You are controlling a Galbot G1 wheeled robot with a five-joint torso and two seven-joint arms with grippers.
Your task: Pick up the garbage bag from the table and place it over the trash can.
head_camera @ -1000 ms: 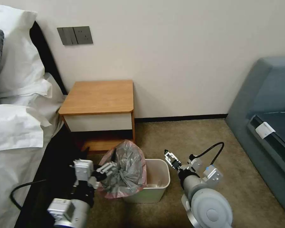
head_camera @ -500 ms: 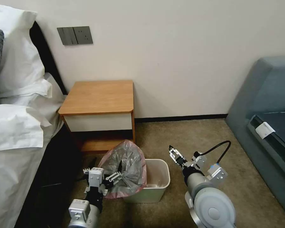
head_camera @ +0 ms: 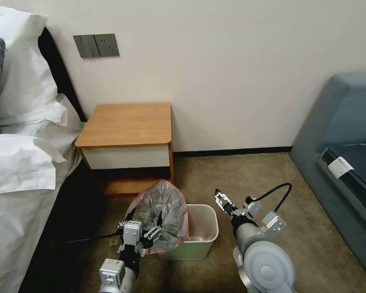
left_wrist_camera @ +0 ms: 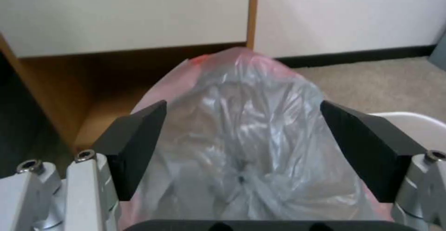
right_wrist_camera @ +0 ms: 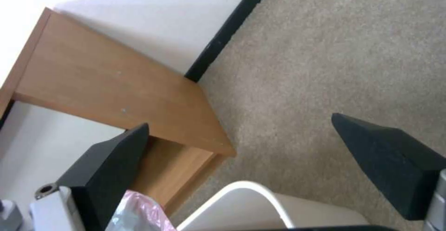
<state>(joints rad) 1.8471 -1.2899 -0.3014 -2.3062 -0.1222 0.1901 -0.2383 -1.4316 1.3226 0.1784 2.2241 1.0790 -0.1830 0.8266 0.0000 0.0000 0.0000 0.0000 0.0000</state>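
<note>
The garbage bag (head_camera: 162, 213) drapes over my trash can's (head_camera: 203, 236) left side only, its right half bare; the table (head_camera: 126, 124) behind; my left gripper (head_camera: 147, 232) and right gripper (head_camera: 223, 202) both gape empty, spreading remains

Even, soft indoor light; dim shadow under the orange-brown wooden nightstand (head_camera: 126, 124); pale glints on the crinkly grey plastic bag (left_wrist_camera: 251, 126); close black finger pads (left_wrist_camera: 135, 147) slightly blurred.

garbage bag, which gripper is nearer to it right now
Left. The left gripper is open right at the garbage bag, fingers on either side of it. The right gripper is open above the carpet beyond the trash can.
</note>
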